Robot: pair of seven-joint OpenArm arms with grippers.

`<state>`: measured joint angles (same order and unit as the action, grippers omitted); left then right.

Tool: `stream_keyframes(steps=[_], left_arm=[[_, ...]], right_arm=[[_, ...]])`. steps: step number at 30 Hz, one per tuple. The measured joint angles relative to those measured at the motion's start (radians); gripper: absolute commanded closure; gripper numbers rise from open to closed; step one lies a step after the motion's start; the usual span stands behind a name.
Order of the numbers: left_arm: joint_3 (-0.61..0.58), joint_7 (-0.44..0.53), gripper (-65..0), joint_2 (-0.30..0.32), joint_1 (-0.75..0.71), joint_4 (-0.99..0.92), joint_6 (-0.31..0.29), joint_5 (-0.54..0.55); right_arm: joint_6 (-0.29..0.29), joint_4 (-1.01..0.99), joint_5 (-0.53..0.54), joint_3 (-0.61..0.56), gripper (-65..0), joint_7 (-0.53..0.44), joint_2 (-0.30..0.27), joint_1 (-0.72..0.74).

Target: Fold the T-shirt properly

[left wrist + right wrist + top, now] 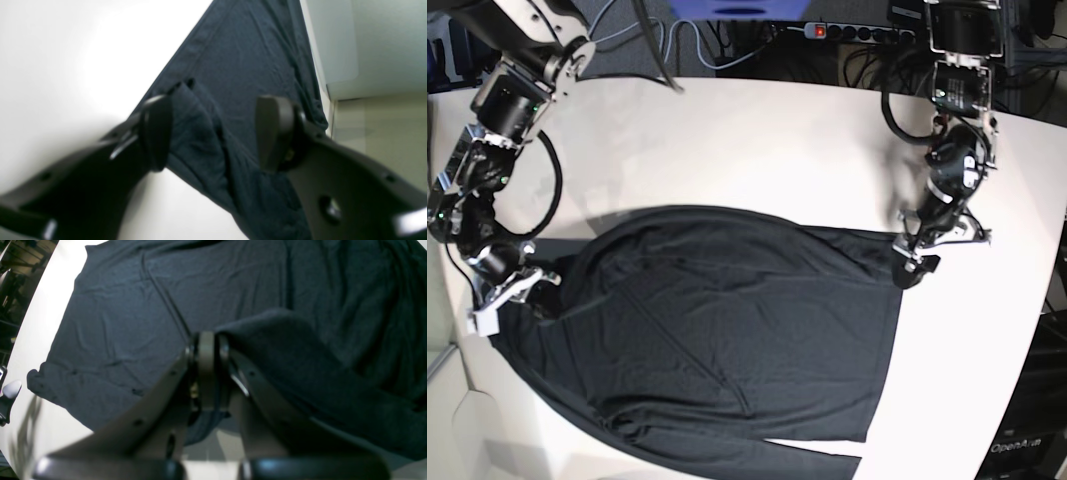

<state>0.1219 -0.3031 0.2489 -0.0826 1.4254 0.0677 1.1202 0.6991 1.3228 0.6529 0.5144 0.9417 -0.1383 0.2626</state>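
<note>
While the T-shirt (727, 340) lies spread over the white surface (757, 150), the two arms work its opposite ends. Seen left to right from the room, the right gripper (527, 285) comes first. Its jaws are pressed together on a bunched fold of the dark fabric, which drapes away beside it in the right wrist view. Judged from that hold, this end is being kept gathered so it can be carried over the body of the garment. Beyond this gripper the surface edge is close, so free room lies mainly toward the shirt's middle.

Across the flat middle of the garment, the left gripper (213, 133) stands at the far end with its jaws well apart. The cloth lies below them, touching neither pad clearly; nothing is held. That corner appears about to be grasped. Bare surface lies beside this gripper, with the surface edge near its other side.
</note>
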Motion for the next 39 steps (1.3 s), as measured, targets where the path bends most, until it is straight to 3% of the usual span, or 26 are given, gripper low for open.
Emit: stream_keyframes(steps=[16,25,39], left_arm=[[0.005,0.007,-37.7,-0.048,-0.017,-0.004,0.006,0.001],[0.105,0.03,-37.7,-0.055,-0.059,-0.003,0.015,-0.002],[0.097,0.026,-37.8,-0.064,-0.026,-0.006,0.007,-0.004]], right_arm=[[0.0,0.0,0.0,-0.001,-0.1,0.0,0.0,-0.011],[0.0,0.0,0.0,-0.001,-0.1,0.0,0.0,-0.011],[0.0,0.0,0.0,-0.001,-0.1,0.0,0.0,-0.013]])
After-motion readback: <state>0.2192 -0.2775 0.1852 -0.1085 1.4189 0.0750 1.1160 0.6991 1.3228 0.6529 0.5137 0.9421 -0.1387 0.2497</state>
